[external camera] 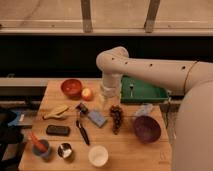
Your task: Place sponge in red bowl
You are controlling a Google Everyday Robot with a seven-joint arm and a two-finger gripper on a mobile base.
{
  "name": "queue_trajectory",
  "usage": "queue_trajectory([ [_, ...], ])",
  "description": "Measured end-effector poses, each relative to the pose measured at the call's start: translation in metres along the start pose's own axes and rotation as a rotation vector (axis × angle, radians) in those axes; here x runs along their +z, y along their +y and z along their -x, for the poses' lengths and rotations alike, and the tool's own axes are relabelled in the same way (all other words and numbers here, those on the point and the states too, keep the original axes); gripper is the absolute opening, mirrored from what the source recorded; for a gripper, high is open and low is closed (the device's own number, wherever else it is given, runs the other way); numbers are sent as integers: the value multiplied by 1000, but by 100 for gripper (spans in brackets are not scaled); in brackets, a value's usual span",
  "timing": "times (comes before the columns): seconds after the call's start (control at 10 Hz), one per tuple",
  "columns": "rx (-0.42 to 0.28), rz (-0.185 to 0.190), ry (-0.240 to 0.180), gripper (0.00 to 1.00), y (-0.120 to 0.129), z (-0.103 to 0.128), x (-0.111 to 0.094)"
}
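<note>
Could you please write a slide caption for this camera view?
Gripper hangs over the table near the sponge; red bowl sits beside the apple.

We see our pincer (107, 100) high over the desk (127, 152), near the middle of its far edge. Our arm (150, 70) hides the green tray's (150, 93) far-left corner.
</note>
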Motion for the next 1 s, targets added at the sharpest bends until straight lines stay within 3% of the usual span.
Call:
queue_trajectory([
  [0.3, -19, -1, 1, 65, 2, 2, 3],
  [0.7, -58, -2, -44, 65, 23, 45, 32],
  [1.0, -50, -22, -52, 65, 18, 52, 53],
])
